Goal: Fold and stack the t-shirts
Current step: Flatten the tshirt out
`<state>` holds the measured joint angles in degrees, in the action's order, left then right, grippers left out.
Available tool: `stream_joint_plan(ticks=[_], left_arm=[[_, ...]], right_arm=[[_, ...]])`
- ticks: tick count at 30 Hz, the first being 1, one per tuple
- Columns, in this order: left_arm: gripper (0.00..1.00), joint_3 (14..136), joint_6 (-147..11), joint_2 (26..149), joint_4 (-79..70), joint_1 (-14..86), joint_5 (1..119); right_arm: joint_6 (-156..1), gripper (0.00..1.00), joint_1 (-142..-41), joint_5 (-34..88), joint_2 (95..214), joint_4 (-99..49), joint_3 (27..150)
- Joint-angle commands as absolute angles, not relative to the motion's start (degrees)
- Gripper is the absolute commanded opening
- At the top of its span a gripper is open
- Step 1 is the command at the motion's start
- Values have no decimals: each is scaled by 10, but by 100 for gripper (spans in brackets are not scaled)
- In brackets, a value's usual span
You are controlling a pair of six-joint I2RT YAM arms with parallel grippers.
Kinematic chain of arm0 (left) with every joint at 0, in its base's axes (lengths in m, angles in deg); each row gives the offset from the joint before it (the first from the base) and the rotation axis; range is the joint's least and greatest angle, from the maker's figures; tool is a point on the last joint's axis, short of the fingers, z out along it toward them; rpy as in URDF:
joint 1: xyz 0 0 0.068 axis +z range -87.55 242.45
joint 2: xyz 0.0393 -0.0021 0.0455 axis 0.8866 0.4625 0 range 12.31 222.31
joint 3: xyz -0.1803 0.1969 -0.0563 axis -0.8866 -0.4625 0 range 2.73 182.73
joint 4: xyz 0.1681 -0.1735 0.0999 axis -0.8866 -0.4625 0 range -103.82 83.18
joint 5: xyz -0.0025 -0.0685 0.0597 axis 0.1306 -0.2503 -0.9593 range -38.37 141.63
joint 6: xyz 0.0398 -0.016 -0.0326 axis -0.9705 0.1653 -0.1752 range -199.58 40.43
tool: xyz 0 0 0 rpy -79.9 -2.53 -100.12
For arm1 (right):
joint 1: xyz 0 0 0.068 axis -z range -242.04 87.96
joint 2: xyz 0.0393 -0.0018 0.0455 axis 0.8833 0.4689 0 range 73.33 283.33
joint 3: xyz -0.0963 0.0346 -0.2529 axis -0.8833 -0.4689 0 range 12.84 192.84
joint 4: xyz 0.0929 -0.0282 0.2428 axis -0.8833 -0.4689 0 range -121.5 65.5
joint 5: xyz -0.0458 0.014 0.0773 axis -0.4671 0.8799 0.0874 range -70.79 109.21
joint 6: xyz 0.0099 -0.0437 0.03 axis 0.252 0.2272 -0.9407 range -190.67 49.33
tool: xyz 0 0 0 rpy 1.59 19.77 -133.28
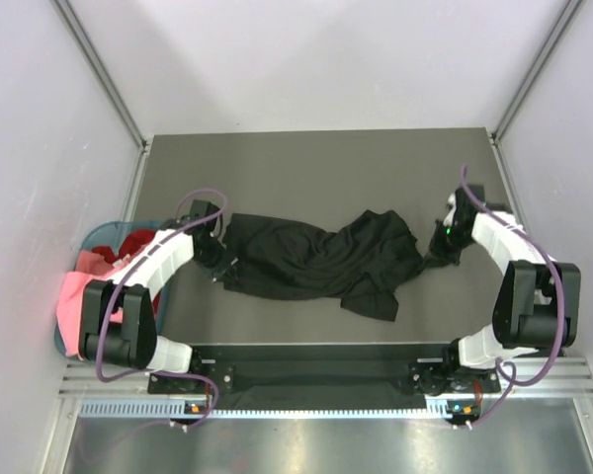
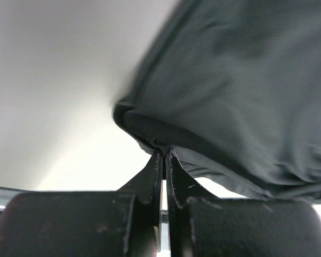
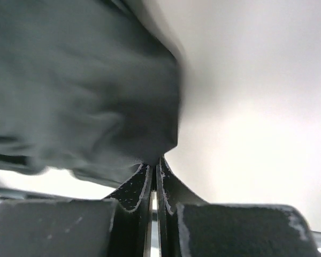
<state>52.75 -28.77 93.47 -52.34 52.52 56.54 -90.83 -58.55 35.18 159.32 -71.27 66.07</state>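
A plain black t-shirt (image 1: pixel 316 262) stretches, rumpled, across the middle of the grey table between my two grippers. My left gripper (image 1: pixel 227 261) is shut on its left edge; in the left wrist view the fingertips (image 2: pixel 164 156) pinch a hem of the dark fabric (image 2: pixel 246 91). My right gripper (image 1: pixel 438 253) is shut on the shirt's right end; in the right wrist view a corner of the black cloth (image 3: pixel 80 96) is nipped at the gripper (image 3: pixel 155 164). A pink t-shirt (image 1: pixel 76 301) and a red one (image 1: pixel 130 244) lie bunched at the far left.
A round teal basket (image 1: pixel 101 233) holds the pink and red shirts off the table's left edge. White walls with metal rails enclose the grey table (image 1: pixel 316 168). A black bar (image 1: pixel 316 355) runs between the arm bases along the near edge.
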Motion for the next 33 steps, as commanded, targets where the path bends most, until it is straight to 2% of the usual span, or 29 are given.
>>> stream_joint_plan(ticks=[1, 11, 20, 33], left_arm=[[0, 591, -318, 919, -544, 523, 548], [0, 823, -362, 902, -599, 528, 494], [0, 996, -390, 904, -587, 546, 530], [0, 1088, -391, 857, -430, 569, 587]], right_arm=[[-917, 0, -573, 335, 1536, -759, 772], [-964, 0, -568, 346, 1535, -847, 1038], [-1006, 0, -556, 394, 1559, -861, 1253], [-1081, 0, -533, 444, 1521, -722, 1359]])
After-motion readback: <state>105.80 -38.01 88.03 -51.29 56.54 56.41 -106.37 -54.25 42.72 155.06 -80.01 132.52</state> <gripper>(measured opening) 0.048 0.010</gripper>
